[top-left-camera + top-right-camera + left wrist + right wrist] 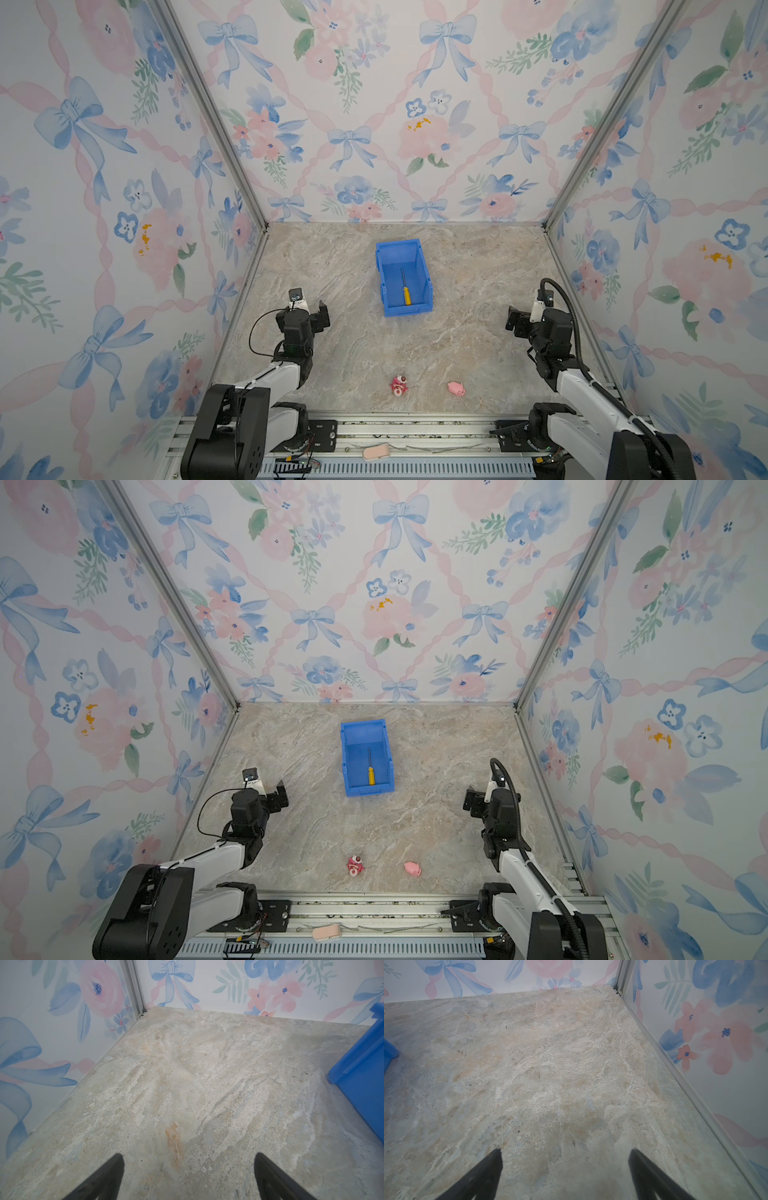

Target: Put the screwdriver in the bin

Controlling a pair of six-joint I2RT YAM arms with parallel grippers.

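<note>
The screwdriver (405, 291) is lying inside the bin (409, 311), its handle toward the low front wall. The left gripper (188, 1157) and the right gripper (564, 1152) are hanging over the table (457, 340), fingers spread, gripping nothing.

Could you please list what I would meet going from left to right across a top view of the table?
In order: left tool → bin, with the screwdriver inside it → pale pink toy → right tool. The red-and-white toy is left out: it lies within the bin's span.
</note>
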